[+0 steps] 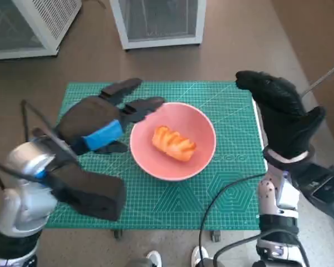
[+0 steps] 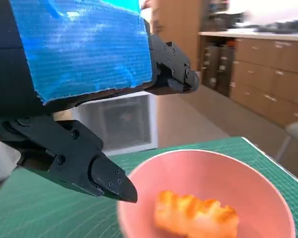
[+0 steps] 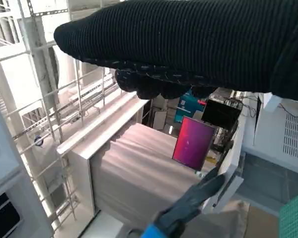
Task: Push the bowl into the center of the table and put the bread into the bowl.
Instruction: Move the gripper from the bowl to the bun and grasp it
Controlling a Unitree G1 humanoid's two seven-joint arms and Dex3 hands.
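Item one, my left hand (image 1: pixel 97 125): black, blue tape across its back, fingers spread and holding nothing, hovering well above the table with its fingertips (image 1: pixel 150 104) higher than the near rim of the bowl and not touching it. Item two, my right hand (image 1: pixel 281 114): black knitted glove, raised off the right edge of the desk, grasping nothing that I can see; its fingers look loosely extended rather than clenched. Item three, bowl (image 1: pixel 172 142): pink, shallow, upright on the green cutting mat (image 1: pixel 228 183), near the middle of the desk (image 1: pixel 259 125). Item four, bread (image 1: pixel 174 143): orange-brown, ridged, lying inside the bowl at its bottom. Judgement: both parts of the task look done or nearly so. Risks from here: my left fingers are well above the rim, but lowering them carelessly could catch it and drag or tip the bowl off centre, and a sharp knock could roll the bread out. Cables (image 1: pixel 228 194) trail over the mat's front corner and could snag my right forearm if it swings in.
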